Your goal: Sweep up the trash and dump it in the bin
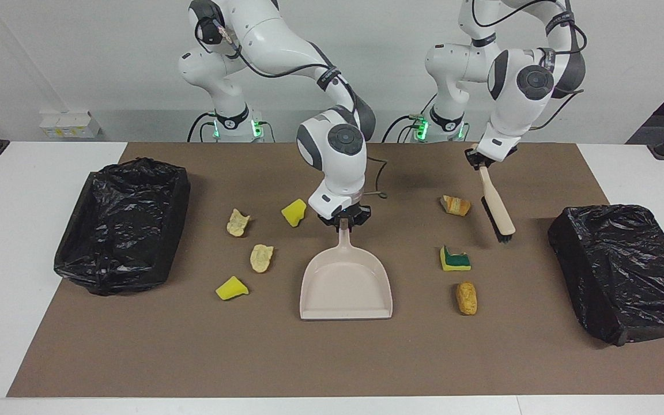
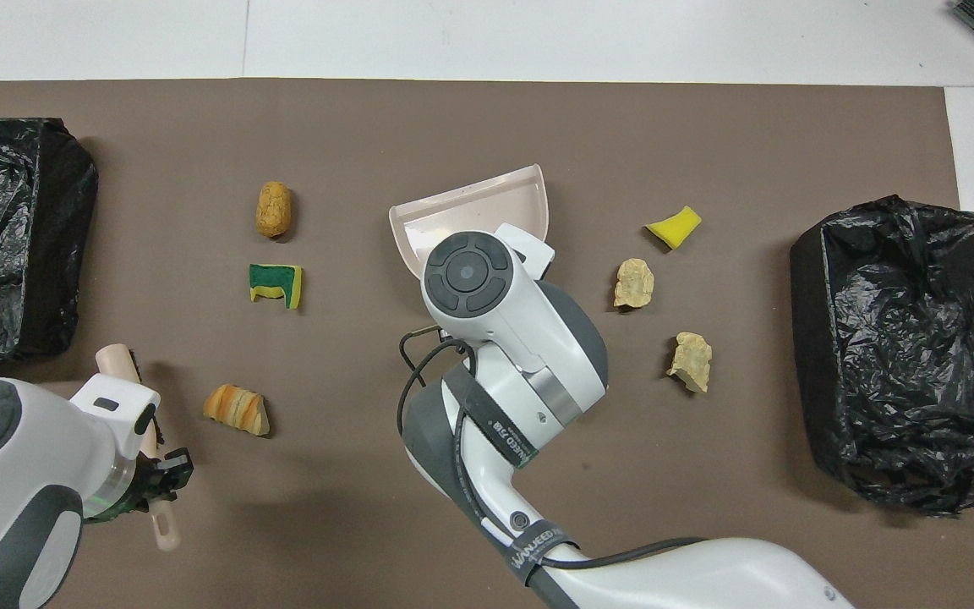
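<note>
The right gripper (image 1: 343, 223) is clenched on the handle of the beige plastic dustpan (image 1: 346, 285), which sits on the brown mat (image 1: 332, 357) at mid-table with its open mouth turned away from the robots. The left gripper (image 1: 478, 162) grasps the thin end of the beige wooden brush (image 1: 497, 204), holding it tilted with its dark bristles down, just above the mat between the striped orange-brown bread-like piece (image 1: 456, 204) and the black-lined bin (image 1: 626, 271) at the left arm's end of the table. The trash lies loose on the mat on both sides of the dustpan. Toward the left arm's end are that striped piece, the yellow-green sponge (image 1: 455, 259) farther from the robots, and a rounded orange-brown lump (image 1: 466, 297) farther still. Toward the right arm's end are a yellow sponge chunk (image 1: 294, 212) beside the right gripper, two pale beige foam bits (image 1: 238, 222) (image 1: 261, 257), and another yellow sponge wedge (image 1: 231, 288) farthest out, with a second black-lined bin (image 1: 124, 225) at that end.
</note>
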